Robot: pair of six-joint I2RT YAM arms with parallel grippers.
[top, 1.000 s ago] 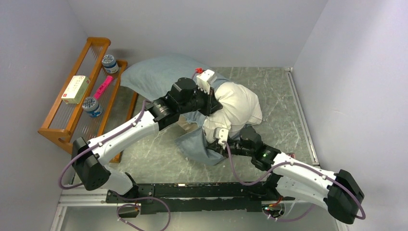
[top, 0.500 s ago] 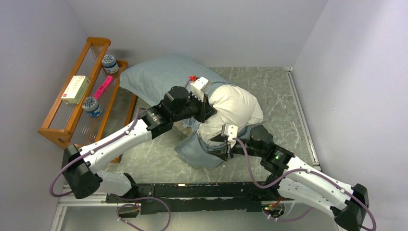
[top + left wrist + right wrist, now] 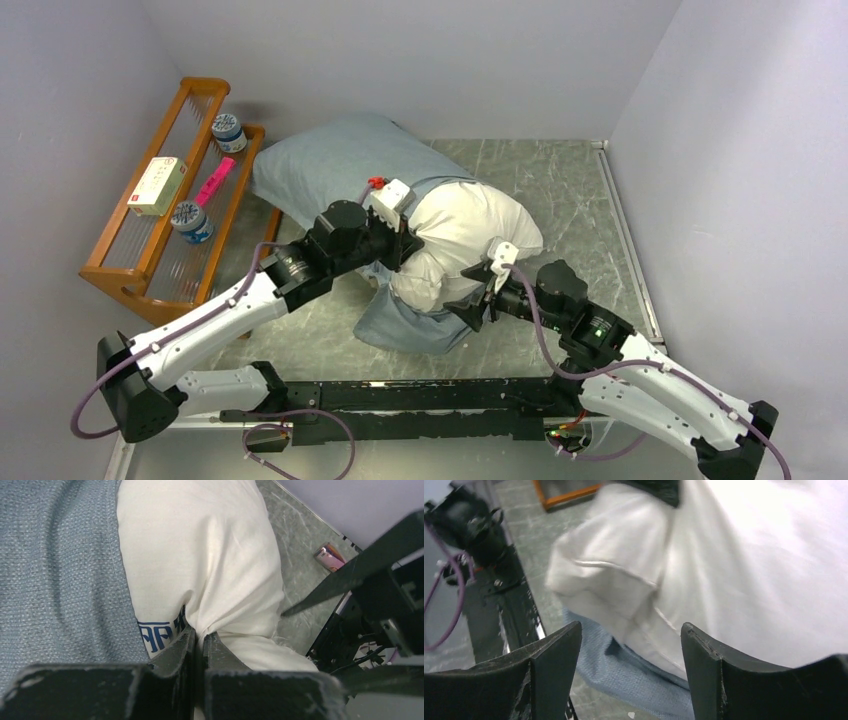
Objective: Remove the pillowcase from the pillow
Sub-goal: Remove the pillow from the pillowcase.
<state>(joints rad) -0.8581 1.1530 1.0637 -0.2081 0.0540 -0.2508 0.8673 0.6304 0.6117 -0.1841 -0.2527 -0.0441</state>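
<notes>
- Left gripper [image 3: 199,641]: jaws closed, pinching a fold of the white pillow [image 3: 200,545]. Only the left wrist view shows the pinch and the blue lettering [image 3: 159,637] beside it.
- Right gripper [image 3: 630,627]: jaws wide apart, nothing between them, pillow right ahead.
- One pillow, middle of the bench [image 3: 560,190], bare end out.
- One grey-blue pillowcase [image 3: 330,165] on its far-left end, with more under the near side.
- Top view: one wooden rack [image 3: 130,275] at the bench's left edge, with two jars [image 3: 229,131], one box [image 3: 158,185], one pink item [image 3: 214,181].
</notes>
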